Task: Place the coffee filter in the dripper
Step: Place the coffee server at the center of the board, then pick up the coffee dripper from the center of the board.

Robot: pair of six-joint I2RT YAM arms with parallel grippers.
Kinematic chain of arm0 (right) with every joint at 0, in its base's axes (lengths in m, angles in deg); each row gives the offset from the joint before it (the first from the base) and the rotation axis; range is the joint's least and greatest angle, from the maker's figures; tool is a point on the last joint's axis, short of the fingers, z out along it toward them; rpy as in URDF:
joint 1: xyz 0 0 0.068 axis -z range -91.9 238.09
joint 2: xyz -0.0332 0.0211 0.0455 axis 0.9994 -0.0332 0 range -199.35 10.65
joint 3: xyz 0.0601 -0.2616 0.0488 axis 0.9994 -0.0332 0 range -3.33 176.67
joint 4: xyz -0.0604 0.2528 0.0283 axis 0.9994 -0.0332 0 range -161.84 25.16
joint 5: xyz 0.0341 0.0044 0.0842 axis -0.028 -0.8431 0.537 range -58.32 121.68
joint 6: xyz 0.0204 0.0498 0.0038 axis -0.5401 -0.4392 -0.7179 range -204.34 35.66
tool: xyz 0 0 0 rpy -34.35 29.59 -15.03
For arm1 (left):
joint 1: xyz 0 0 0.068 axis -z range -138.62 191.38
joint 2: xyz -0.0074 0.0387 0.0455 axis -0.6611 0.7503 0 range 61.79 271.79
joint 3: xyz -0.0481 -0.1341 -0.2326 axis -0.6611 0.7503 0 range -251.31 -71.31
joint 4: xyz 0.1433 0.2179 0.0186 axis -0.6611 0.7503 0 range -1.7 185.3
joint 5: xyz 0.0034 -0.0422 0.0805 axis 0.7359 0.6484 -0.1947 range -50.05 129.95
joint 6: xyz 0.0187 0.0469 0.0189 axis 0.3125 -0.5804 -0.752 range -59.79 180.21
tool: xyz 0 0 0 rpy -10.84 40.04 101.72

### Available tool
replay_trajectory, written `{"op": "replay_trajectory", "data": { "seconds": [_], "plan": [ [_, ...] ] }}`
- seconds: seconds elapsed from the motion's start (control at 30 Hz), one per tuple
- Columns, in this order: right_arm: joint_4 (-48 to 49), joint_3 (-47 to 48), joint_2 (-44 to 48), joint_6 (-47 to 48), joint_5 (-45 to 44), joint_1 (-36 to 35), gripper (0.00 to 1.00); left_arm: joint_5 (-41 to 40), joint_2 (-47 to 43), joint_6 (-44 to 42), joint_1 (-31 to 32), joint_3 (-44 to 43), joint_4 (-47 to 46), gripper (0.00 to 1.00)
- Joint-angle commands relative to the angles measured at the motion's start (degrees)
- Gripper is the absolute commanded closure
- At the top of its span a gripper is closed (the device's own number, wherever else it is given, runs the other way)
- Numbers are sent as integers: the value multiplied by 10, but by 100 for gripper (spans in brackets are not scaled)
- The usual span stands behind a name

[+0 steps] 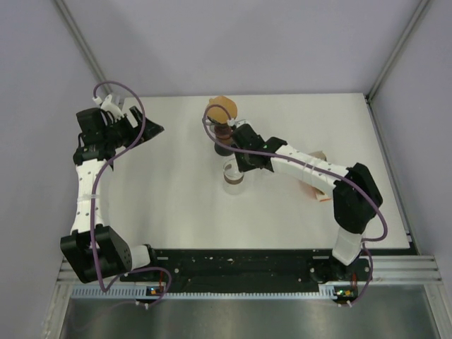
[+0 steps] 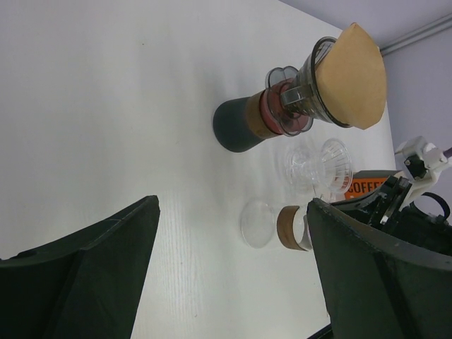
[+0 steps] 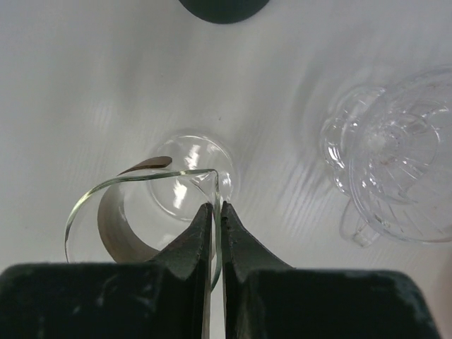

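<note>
The brown coffee filter sits in a dripper stacked on a dark mug, at twelve o'clock on the table. Only my left wrist view catches lettering: "OFFE" on an orange packet, partly hidden. A second clear dripper lies at two o'clock of the glass server, and the top view hides it under my right arm. My right gripper pinches the server's rim. My left gripper is spread wide and holds nothing, at nine o'clock.
</note>
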State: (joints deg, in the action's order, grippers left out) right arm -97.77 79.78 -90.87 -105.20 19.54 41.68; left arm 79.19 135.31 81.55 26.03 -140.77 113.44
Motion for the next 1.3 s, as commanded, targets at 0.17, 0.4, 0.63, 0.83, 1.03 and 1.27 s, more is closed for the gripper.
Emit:
{"op": "replay_trajectory", "data": {
  "seconds": [0.17, 0.4, 0.63, 0.83, 1.03, 1.27],
  "plan": [
    [38, 17, -16, -23, -1, -3, 60, 11, -18, 5, -6, 7, -34, 9],
    [-25, 95, 32, 58, -48, 2, 34, 13, -20, 5, -6, 6, -34, 9],
    [-30, 69, 81, 100, 11, 122, 31, 15, -20, 7, -5, 6, -35, 9],
    [-26, 40, 36, 118, 90, 207, 30, 18, -20, 8, -6, 6, -34, 9],
    [-24, 45, -35, 126, 98, 233, 32, 16, -21, 8, -6, 7, -34, 9],
    [-19, 37, -78, 123, 80, 237, 60, 32, -24, 1, -6, 6, -32, 9]
  ]
}}
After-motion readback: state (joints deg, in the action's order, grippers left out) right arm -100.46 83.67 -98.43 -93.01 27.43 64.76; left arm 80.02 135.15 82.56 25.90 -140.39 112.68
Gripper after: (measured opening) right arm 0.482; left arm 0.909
